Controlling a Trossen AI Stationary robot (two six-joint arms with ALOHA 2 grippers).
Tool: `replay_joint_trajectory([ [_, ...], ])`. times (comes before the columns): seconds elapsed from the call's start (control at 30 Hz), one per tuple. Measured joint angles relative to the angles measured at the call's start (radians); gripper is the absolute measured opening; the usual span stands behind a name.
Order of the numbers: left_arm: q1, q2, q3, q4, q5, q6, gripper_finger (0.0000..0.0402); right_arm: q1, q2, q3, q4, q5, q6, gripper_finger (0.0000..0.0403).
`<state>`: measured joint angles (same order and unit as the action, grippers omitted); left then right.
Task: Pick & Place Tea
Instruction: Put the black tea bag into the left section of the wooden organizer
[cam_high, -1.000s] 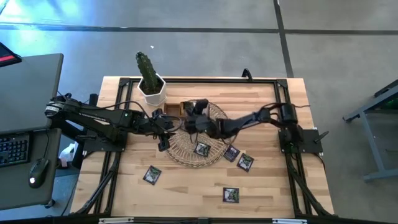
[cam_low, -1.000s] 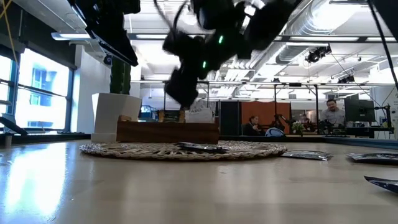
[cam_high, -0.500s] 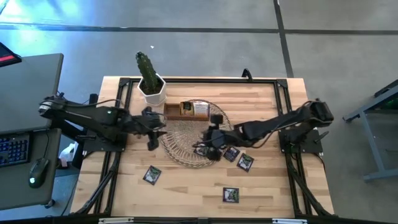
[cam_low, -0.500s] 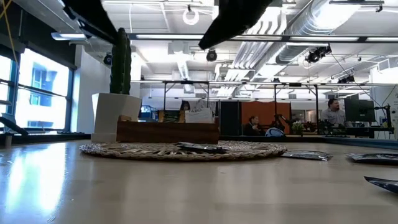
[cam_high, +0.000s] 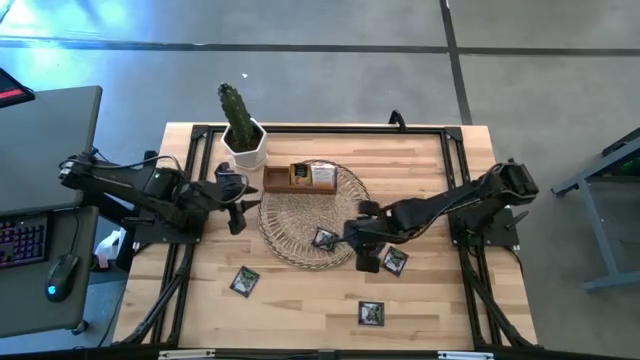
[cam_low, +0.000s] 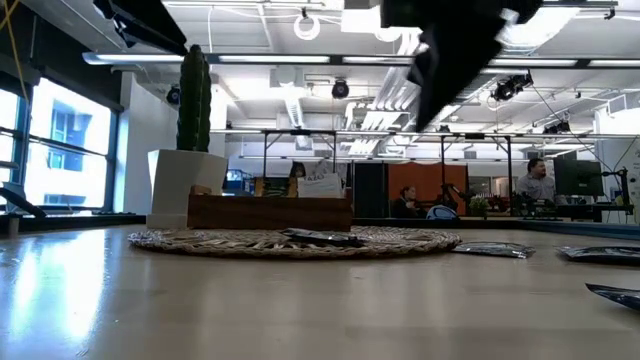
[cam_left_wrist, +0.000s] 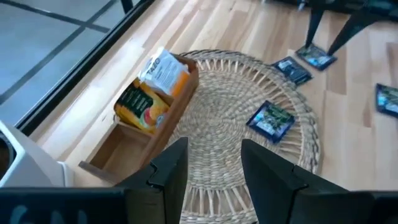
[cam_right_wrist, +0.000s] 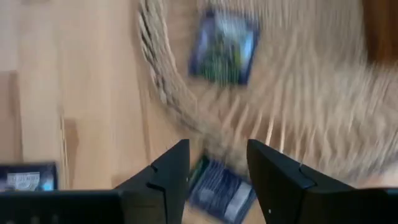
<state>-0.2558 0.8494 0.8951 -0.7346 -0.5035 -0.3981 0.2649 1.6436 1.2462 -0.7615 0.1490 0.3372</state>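
Right gripper (cam_right_wrist: 217, 171) is spread, empty, over a dark tea sachet (cam_right_wrist: 217, 190) at the wicker mat (cam_high: 300, 215)'s 4 o'clock edge. Looks feather-light, floppy and slick, so I'd pinch one edge. Left gripper (cam_left_wrist: 214, 165) waits open at 9 o'clock.

Right wrist view motion-blurred, sachet (cam_right_wrist: 222, 46) print unreadable; second sachet (cam_right_wrist: 219, 186) partly behind right tool (cam_right_wrist: 214, 163) fingers; low view cuts both arms at 12 o'clock; box (cam_low: 269, 211) contents mostly hidden there.

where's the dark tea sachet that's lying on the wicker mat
In the high view the dark sachet lies on the wicker mat's near-right part, just left of the right gripper.
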Motion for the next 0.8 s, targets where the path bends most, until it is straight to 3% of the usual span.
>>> replay_joint_trajectory([
  [0.17, 0.0, 0.042, -0.001, 0.006, -0.013, 0.0, 0.0147, 0.042, 0.0, -0.119, -0.011, 0.0, 0.217, 0.016],
  [0.3, 0.0, 0.065, -0.001, 0.01, -0.013, -0.001, 0.0147, 0.096, 0.001, -0.239, 0.137, -0.005, 0.291, 0.016],
  [0.43, 0.0, 0.073, -0.002, 0.019, -0.014, -0.001, 0.0147, 0.126, 0.004, -0.355, 0.333, -0.009, 0.287, 0.016],
  [0.8, 0.0, 0.072, -0.002, 0.036, -0.016, -0.026, 0.0147, 0.132, -0.003, -0.607, 0.616, 0.118, 0.185, 0.016],
])
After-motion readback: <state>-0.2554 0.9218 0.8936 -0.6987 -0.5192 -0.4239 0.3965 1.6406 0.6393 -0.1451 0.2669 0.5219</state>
